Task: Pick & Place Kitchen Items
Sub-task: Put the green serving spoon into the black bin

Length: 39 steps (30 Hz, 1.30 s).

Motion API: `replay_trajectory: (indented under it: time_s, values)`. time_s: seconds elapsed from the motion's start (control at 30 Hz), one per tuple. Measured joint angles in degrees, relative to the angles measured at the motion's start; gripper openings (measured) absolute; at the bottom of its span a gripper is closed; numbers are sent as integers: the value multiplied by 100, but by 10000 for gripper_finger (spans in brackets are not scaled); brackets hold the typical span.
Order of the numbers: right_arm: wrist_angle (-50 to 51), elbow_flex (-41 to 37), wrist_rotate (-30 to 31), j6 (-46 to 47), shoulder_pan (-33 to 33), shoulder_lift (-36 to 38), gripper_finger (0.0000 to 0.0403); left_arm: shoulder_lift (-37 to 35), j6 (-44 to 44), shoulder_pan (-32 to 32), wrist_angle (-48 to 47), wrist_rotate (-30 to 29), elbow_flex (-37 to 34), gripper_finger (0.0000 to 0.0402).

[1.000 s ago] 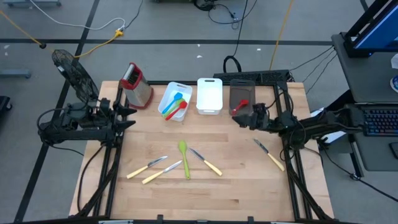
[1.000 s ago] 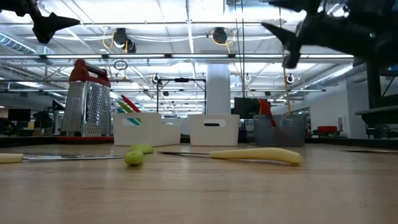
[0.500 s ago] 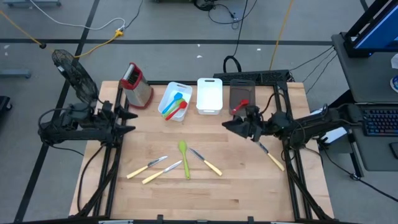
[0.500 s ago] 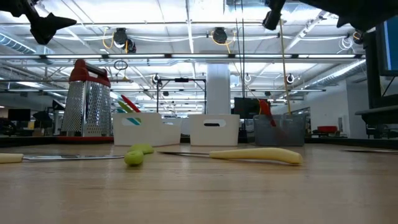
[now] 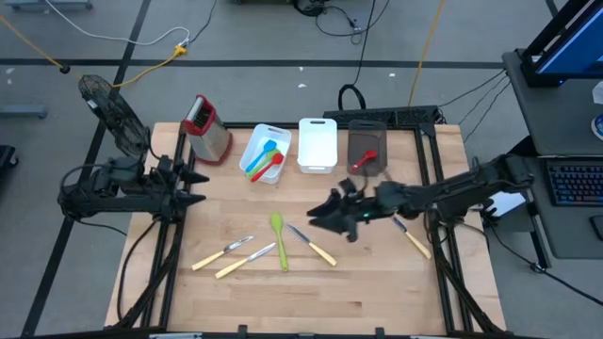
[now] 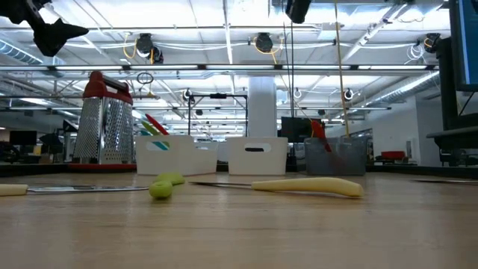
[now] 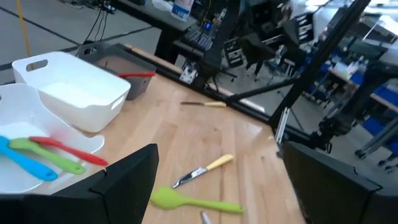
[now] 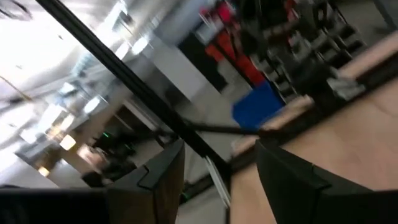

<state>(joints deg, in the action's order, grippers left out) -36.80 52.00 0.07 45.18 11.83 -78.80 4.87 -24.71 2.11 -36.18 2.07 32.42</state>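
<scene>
The right gripper hangs over the middle of the wooden table, above and just right of the green spoon. Its two fingers stand apart with nothing between them, as the right wrist view shows. It holds nothing.

The left gripper waits at the table's left edge, near the box grater, its fingers spread wide and empty.

On the table, the green spoon lies in the middle. Just right of it lies a knife with a pale yellow handle. Two more yellow-handled knives lie side by side to its left. A fourth knife lies apart near the right edge, partly under the right arm.

Along the far edge stand three bins. The left white bin holds a blue, a green and a red utensil. The middle white bin appears empty, going by the left wrist view. The dark grey bin holds one red utensil; whether it is a spoon or a spatula is hard to tell.
</scene>
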Motion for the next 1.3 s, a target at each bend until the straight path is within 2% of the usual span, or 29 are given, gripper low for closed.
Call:
replay_trajectory:
  time_s: [0.2,0.33,0.63,0.83,1.03,1.17,1.3]
  values:
    - [1499,1003,-33,0,68,-740,187,0,68,0,-455,2,0,351]
    - [1952,1425,-51,388,68,-1180,187,0,118,-1,-583,4,0,351]
    - [1950,1637,-342,887,66,-1797,187,0,223,-1,-583,23,0,351]
    - [1913,1374,-329,929,66,-1797,187,-2,210,-2,-579,72,0,351]
    - [1335,1125,-316,1566,61,-1799,187,0,40,-2,-580,49,0,351]
    - [1040,1048,-147,1651,5,-1799,187,0,3,-1,-582,44,0,351]
    - [834,1048,-267,1221,32,-1795,187,0,-231,-1,-608,47,0,351]
